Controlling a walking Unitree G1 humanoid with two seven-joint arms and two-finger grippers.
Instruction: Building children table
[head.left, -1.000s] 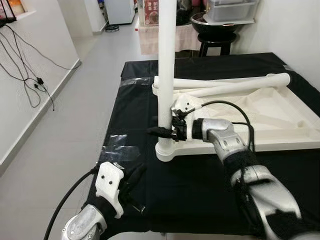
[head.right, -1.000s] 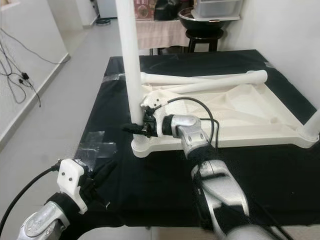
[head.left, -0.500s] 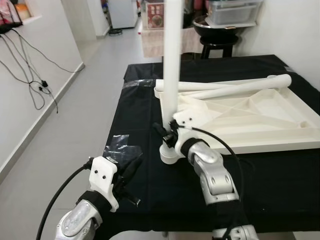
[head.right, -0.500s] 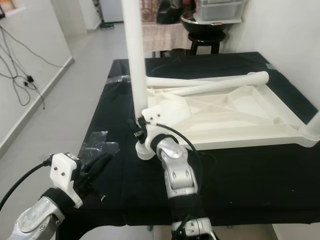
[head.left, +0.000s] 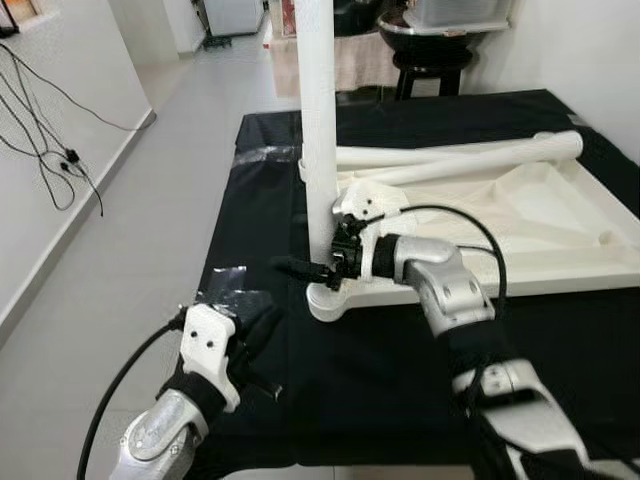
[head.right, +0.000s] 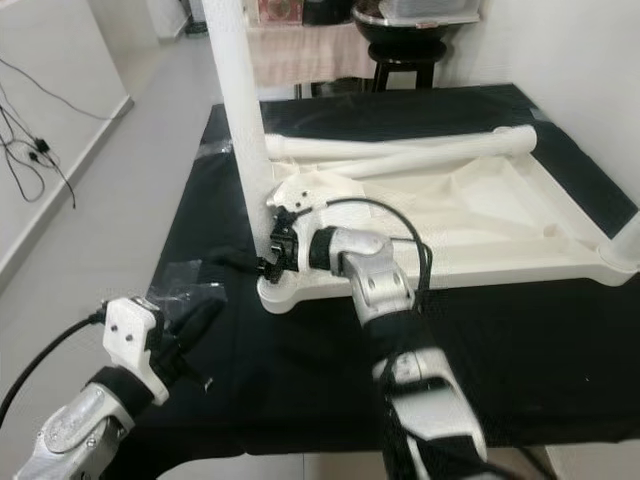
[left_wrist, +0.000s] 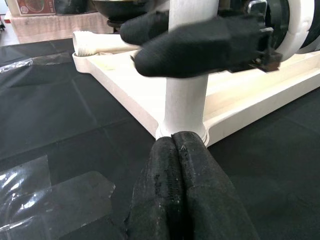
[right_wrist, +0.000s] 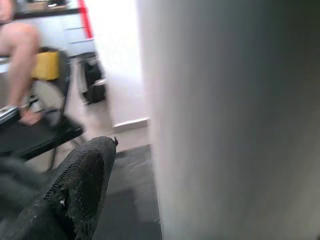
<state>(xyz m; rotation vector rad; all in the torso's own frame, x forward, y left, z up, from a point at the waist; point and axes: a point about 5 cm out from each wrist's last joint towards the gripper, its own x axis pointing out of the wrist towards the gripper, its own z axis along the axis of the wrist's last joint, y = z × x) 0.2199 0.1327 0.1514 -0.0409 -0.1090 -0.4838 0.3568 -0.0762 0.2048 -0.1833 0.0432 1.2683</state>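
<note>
The white children's tabletop (head.left: 560, 268) lies upside down on a black-covered table. One white leg (head.left: 318, 120) stands upright in the near left corner socket. My right gripper (head.left: 300, 268) reaches in from the right and is shut on this leg just above its base; the black fingers (left_wrist: 200, 47) clasp both sides of it. Two loose white legs (head.left: 460, 158) lie across the far edge of the tabletop. My left gripper (head.left: 262, 330) hovers low over the cloth in front of that corner, shut and empty, with its fingertips (left_wrist: 177, 150) close to the socket.
A patch of clear tape (head.left: 235, 285) is stuck to the cloth at the front left. Another upright leg (head.right: 622, 240) stands at the right corner. A black stool (head.left: 430, 75) stands behind the table. Cables (head.left: 60, 150) hang on the left wall. A person's leg (right_wrist: 20, 50) appears beyond the table.
My right forearm has swung from the near side of the leg round to the right while the gripper stayed at the leg's base. The camera has shifted; the left gripper has hardly moved.
</note>
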